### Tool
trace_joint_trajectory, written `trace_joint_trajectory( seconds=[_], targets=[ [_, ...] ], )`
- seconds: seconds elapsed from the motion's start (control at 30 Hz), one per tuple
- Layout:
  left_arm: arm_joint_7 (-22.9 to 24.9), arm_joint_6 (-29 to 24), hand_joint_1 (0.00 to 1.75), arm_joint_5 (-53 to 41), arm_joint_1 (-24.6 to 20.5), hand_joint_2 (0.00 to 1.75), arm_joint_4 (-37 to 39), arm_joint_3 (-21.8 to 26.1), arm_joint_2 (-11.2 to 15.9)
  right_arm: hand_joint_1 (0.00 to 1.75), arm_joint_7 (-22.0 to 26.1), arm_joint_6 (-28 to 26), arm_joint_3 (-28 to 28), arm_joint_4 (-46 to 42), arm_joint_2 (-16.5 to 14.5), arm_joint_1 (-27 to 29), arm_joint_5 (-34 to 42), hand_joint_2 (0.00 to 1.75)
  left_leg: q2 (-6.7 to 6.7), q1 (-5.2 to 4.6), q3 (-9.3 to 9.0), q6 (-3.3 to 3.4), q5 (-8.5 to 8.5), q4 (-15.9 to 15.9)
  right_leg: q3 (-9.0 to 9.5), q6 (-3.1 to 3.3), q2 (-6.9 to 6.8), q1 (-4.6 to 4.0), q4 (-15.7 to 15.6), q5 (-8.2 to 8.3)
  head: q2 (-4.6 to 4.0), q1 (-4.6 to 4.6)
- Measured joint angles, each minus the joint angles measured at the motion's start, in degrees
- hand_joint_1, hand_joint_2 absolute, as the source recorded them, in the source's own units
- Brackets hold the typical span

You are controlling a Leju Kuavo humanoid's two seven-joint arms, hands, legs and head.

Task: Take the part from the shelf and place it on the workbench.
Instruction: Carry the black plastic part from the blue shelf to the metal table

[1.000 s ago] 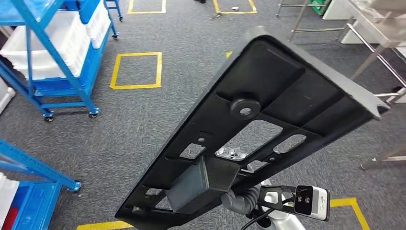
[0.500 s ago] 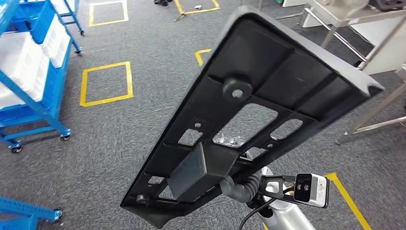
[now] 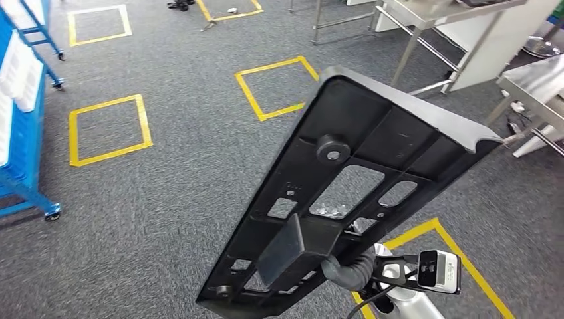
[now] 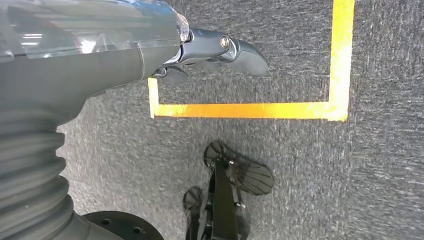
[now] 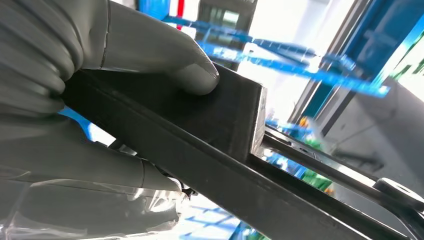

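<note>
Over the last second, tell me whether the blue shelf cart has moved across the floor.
No. The blue shelf cart slid toward the head view's left edge together with the yellow floor squares; the camera turned, not the cart.

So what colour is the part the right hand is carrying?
Black all over; the part, held by the right hand, shows best in the head view.

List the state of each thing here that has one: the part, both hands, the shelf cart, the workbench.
Black part: held up off the floor, tilted.
Right hand: grips the part's block.
Left hand: holds nothing, hangs over the carpet.
Blue shelf cart: stands at the left.
Workbench: ahead, part not on it.
</note>
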State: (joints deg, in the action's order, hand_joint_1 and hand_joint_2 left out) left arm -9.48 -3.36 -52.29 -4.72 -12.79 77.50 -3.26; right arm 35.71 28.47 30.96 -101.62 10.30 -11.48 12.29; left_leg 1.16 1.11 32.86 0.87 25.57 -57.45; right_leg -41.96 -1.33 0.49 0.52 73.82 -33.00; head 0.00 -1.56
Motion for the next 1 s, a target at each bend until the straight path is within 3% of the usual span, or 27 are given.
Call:
trace_joint_trajectory(
  seconds=[0.03, 0.07, 0.1, 0.17, 0.23, 0.3, 0.37, 0.43, 0.5, 0.53, 0.57, 0.63, 0.67, 0.73, 0.8, 0.83, 0.9, 0.93, 1.0],
  targets=[
    [0.0, 0.04, 0.0, 0.03, 0.04, 1.75, 0.0, 0.04, 0.0, 1.73, 0.0, 0.08, -0.3, 0.02, 0.43, 0.36, 0.14, 1.75, 0.7, -0.01, -0.12, -0.06, 0.16, -0.02, -0.19, -0.09, -0.15, 0.12, -0.03, 0.8, 0.0, -0.01],
    [0.0, 0.1, 0.0, 0.05, 0.04, 1.75, 0.0, 0.06, -0.01, 1.73, 0.0, 0.16, -0.54, 0.04, 0.78, 0.57, 0.21, 1.75, 1.35, -0.01, -0.32, -0.16, 0.33, -0.03, 0.82, -0.11, -0.44, 0.2, -2.24, 2.52, 0.0, 0.0],
    [0.0, 0.15, 0.0, 0.05, 0.02, 1.75, 0.0, 0.07, -0.02, 1.73, 0.0, 0.21, -0.75, 0.05, 1.04, 0.68, 0.24, 1.75, 1.98, -0.01, -0.61, -0.3, 0.55, -0.04, 2.79, -0.04, -1.16, 0.22, -6.12, 4.73, 0.0, 0.0],
    [0.0, 0.21, 0.0, 0.05, -0.04, 1.75, 0.0, 0.07, -0.03, 1.73, 0.0, 0.3, -1.02, 0.05, 1.38, 0.68, 0.26, 1.75, 3.08, -0.25, -1.16, -0.83, 1.04, -0.11, 6.38, 0.44, -3.15, -0.2, -13.15, 7.33, 0.0, 0.0],
    [0.0, 0.23, 0.0, 0.05, -0.13, 1.75, 0.0, 0.08, -0.02, 1.73, 0.01, 0.33, -1.15, 0.05, 1.61, 0.71, 0.3, 1.75, 4.05, -0.51, -1.54, -1.51, 1.44, -0.11, 7.37, 1.1, -3.63, -0.69, -15.4, 7.46, 0.0, -0.01],
    [0.0, 0.26, 0.0, 0.02, -0.3, 1.75, 0.0, 0.09, 0.01, 1.73, 0.02, 0.3, -1.28, 0.03, 1.84, 0.85, 0.34, 1.75, 4.75, -0.43, -1.93, -2.24, 1.84, -0.13, 7.41, 1.79, -2.27, -0.58, -15.58, 7.56, 0.0, -0.01],
    [-0.01, 0.34, 0.0, 0.0, -0.47, 1.75, -0.01, 0.09, 0.08, 1.73, 0.02, 0.21, -1.35, -0.03, 2.02, 0.91, 0.47, 1.75, 3.09, -0.2, -1.32, -2.82, 3.42, -2.27, 7.7, 2.5, -1.14, -0.29, -15.91, 7.73, 0.0, -0.02],
    [0.0, 0.31, 0.0, 0.24, -0.41, 1.75, -0.01, 0.13, 0.14, 1.73, 0.02, 0.23, -1.33, -0.08, 2.08, 1.02, 0.57, 1.75, 0.47, -0.08, 1.84, -3.0, 6.79, -8.88, 7.85, 3.02, -0.12, -0.28, -15.99, 7.75, 0.0, -0.02],
    [0.02, -0.19, 0.0, 0.84, -0.13, 1.75, -0.02, 0.45, 0.19, 1.73, 0.02, 0.48, -1.29, -0.06, 2.09, 1.25, 0.58, 1.75, -0.44, -0.09, 5.53, -2.99, 9.0, -15.65, 7.89, 3.3, 1.19, -0.47, -15.91, 7.69, 0.0, -0.02],
    [0.02, -0.56, 0.0, 1.22, -0.01, 1.75, -0.02, 0.7, 0.26, 1.73, 0.02, 0.63, -1.27, -0.05, 2.1, 1.3, 0.6, 1.75, -0.58, -0.09, 6.27, -2.9, 8.5, -16.46, 7.94, 3.34, 1.96, -0.55, -15.85, 7.66, 0.0, -0.02],
    [0.02, -0.95, 0.0, 1.54, 0.08, 1.75, -0.02, 0.93, 0.38, 1.73, 0.02, 0.73, -1.25, -0.04, 2.1, 1.28, 0.64, 1.75, -0.76, -0.1, 6.06, -2.73, 6.96, -15.21, 8.02, 3.34, 2.75, -0.61, -15.77, 7.62, 0.0, -0.02],
    [0.02, -1.49, 0.0, 2.1, 0.08, 1.75, -0.05, 1.22, 0.77, 1.73, 0.02, 0.8, -1.23, -0.03, 2.15, 1.0, 1.0, 1.75, -2.2, -0.11, 3.26, -2.1, 2.55, -7.87, 8.19, 3.19, 4.23, -0.69, -15.59, 7.49, 0.0, -0.02],
    [0.03, -1.65, 0.0, 2.29, 0.03, 1.75, -0.09, 1.32, 0.97, 1.73, 0.02, 0.8, -1.25, -0.02, 2.27, 0.78, 1.3, 1.75, -3.1, -0.09, 1.76, -1.84, 1.11, -4.31, 8.16, 3.01, 4.9, -0.73, -15.46, 7.4, 0.0, -0.02],
    [0.03, -1.87, 0.0, 2.65, -0.05, 1.75, -0.16, 1.61, 1.3, 1.73, 0.02, 0.92, -1.38, 0.02, 2.74, 0.55, 2.03, 1.75, -4.11, -0.25, 0.25, -1.47, 0.37, -0.89, 7.91, 2.43, 5.95, -0.58, -15.36, 7.38, 0.0, -0.02],
    [-0.16, -1.96, 0.0, 2.95, -0.18, 1.75, -0.17, 1.97, 1.36, 1.73, 0.02, 1.88, -1.97, -0.12, 3.67, 1.11, 2.4, 1.75, -3.25, -0.33, -0.07, -1.08, 0.21, -0.37, 7.82, 1.66, 6.58, -0.38, -15.48, 7.44, 0.0, -0.02],
    [-0.43, -1.95, 0.0, 3.06, -0.24, 1.75, -0.17, 2.15, 1.35, 1.73, 0.02, 2.7, -2.48, -0.31, 4.16, 1.61, 2.27, 1.75, -2.73, -0.23, -0.29, -0.73, 0.05, -0.01, 7.71, 1.31, 5.88, -0.42, -15.13, 7.11, 0.0, -0.01],
    [-1.17, -1.62, 0.0, 3.02, -0.19, 1.75, -0.17, 2.41, 1.31, 1.73, 0.02, 3.89, -3.46, -0.77, 4.91, 2.39, 1.18, 1.75, -1.56, 0.03, -0.66, -0.14, -0.22, 0.68, 6.07, 0.73, 2.98, -0.53, -11.55, 4.79, 0.0, 0.0],
    [-1.52, -1.23, 0.0, 2.72, -0.07, 1.75, -0.17, 2.45, 1.35, 1.73, 0.02, 3.54, -3.66, -0.92, 5.03, 2.55, 0.48, 1.75, -0.95, -0.02, -0.73, 0.0, -0.19, 0.77, 4.27, 0.46, 1.41, -0.43, -8.08, 2.94, 0.0, 0.0],
    [-1.85, -0.1, 0.0, 1.78, 0.17, 1.75, -0.17, 2.42, 1.53, 1.73, 0.0, 0.73, -3.26, -1.12, 5.09, 2.44, -0.41, 1.75, 0.46, -0.06, -0.74, 0.02, -0.06, 0.76, 0.56, -0.05, 0.15, 0.02, -1.27, 0.33, 0.0, 0.01]
  ],
)
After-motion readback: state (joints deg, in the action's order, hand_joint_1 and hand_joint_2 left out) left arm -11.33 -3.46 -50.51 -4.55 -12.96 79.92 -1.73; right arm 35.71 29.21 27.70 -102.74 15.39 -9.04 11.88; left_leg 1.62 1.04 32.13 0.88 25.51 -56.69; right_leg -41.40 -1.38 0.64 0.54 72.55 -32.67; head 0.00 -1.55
